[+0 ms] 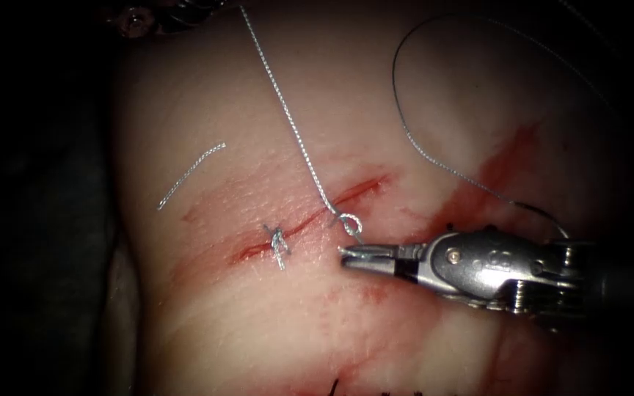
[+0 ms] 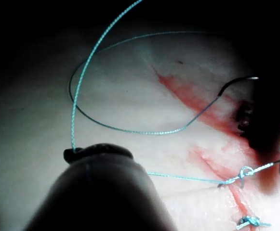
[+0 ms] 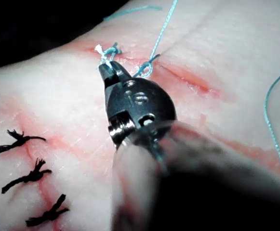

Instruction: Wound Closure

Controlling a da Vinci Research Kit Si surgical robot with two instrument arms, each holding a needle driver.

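Lying low over the tissue (image 1: 221, 323), the right gripper (image 1: 346, 258) was clamped on the thread (image 1: 288, 121) just beside a loose knot (image 1: 349, 222) at the cut (image 1: 310, 216); the thread ran diagonally away to the left gripper (image 2: 74, 153), also clamped on it.

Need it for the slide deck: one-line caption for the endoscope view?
Right tool grips the short thread end beside a loose knot on the cut; earlier stitch tied to its left.

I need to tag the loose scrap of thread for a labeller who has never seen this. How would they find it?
Start at the cut running slantwise across the tissue, then look left of it and above the finished knot. The loose scrap of thread lies there alone on pale tissue: a short curved piece, joined to no stitch.
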